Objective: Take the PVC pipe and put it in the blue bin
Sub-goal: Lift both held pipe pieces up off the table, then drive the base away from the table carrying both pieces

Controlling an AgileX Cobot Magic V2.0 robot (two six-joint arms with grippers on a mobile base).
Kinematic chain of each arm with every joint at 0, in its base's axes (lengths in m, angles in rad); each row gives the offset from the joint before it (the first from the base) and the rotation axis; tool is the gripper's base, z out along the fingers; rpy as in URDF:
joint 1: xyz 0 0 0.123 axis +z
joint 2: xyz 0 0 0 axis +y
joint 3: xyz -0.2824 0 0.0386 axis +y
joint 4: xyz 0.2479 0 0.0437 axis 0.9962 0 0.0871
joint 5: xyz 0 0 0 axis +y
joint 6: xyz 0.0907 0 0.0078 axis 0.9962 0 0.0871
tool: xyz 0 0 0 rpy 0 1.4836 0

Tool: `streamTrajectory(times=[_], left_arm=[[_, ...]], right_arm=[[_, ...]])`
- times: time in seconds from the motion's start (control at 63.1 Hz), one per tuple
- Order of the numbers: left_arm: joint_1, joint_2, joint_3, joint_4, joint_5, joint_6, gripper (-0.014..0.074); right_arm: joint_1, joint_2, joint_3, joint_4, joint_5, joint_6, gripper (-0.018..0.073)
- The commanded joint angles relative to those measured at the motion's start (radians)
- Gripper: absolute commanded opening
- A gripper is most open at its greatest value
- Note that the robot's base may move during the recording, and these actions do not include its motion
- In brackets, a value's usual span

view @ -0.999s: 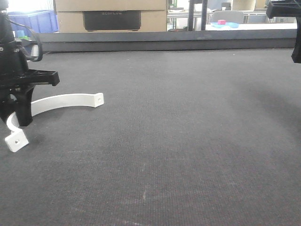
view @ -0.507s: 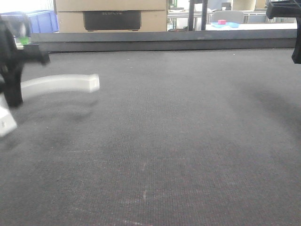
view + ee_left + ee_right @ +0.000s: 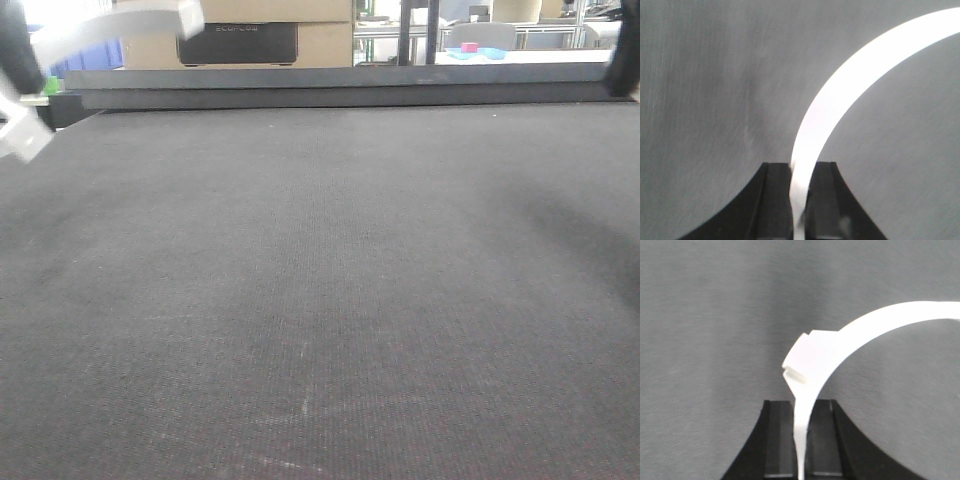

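PVC pipe [image 3: 850, 85], earlier on the surface [image 3: 320, 300], is hanging aloft; my left gripper [image 3: 800, 167] is pinching it; right gripper [image 3: 801, 407] pinching second pipe [image 3: 880, 320]

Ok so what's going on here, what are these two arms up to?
The left pincer is shut on a curved white PVC strip, held above the grey mat at the far left of the front view, where it looks blurred. The right pincer is shut on a second white curved piece with a blocky end. Neither piece is in the blue bin at the back left.
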Motion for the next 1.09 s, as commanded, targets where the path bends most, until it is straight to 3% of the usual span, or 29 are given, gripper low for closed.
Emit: streamTrajectory(times=[0.0,0.269,0.444,0.856,1.078], left_arm=[[0.002,-0.049,0.034,-0.024,-0.092,-0.013,-0.0111],[0.002,-0.186,0.256,-0.056,-0.371,-0.013,-0.0111],[0.002,-0.302,0.388,-0.060,-0.536,-0.013,-0.0111],[0.002,-0.567,0.570,-0.033,-0.762,-0.011,-0.0111],[0.002,-0.626,0.570,0.066,-0.790,-0.011,-0.0111]], right_arm=[[0.009,-0.055,0.066,-0.024,-0.098,-0.017,-0.0168],[0.009,-0.284,0.281,-0.015,-0.416,-0.017,-0.0168],[0.009,-0.423,0.388,-0.026,-0.508,-0.017,-0.0168],[0.009,-0.736,0.614,-0.045,-0.734,-0.017,-0.0168],[0.009,-0.821,0.615,-0.045,-0.763,-0.017,-0.0168]])
